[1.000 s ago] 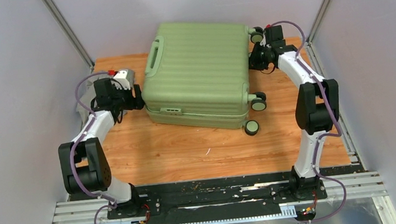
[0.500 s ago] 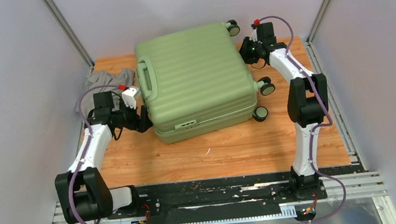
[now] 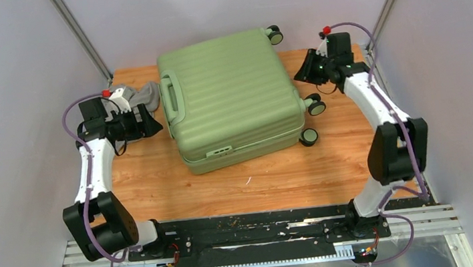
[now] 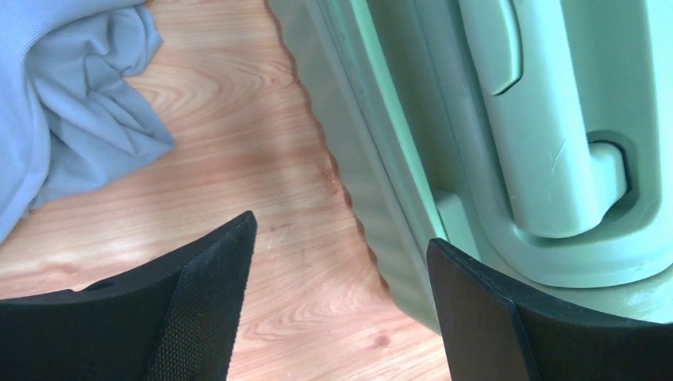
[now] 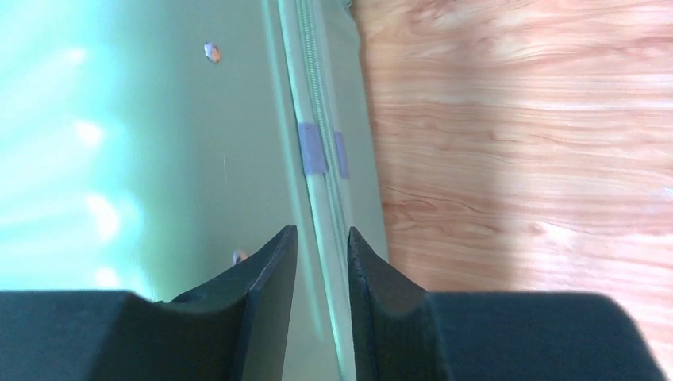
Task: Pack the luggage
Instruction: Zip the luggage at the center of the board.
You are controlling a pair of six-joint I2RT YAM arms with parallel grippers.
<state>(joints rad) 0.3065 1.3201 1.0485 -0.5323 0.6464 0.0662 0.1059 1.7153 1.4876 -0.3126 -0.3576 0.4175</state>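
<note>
The luggage (image 3: 229,94), a light-green ribbed hard-shell case, lies shut and flat at the back middle of the wooden table (image 3: 259,178). Its side handle (image 3: 171,100) faces left and its wheels (image 3: 316,106) face right. My left gripper (image 3: 152,126) hovers just left of the handle side, open wide. In the left wrist view only bare wood lies between the left gripper (image 4: 341,230) fingers, with the luggage (image 4: 571,119) at right. My right gripper (image 3: 299,72) is at the case's right side. There the right gripper (image 5: 322,230) jaws stand a narrow gap apart, empty, over the luggage (image 5: 143,119) zipper seam.
A crumpled grey cloth (image 3: 138,94) lies on the table at the back left, behind my left gripper, and shows as blue cloth (image 4: 71,103) in the left wrist view. White walls and metal rails close in the table on three sides.
The luggage has turned and slid left, and its handle still faces left. My left gripper has drawn back left and opened wider. My right gripper has pulled back right and parted slightly.
</note>
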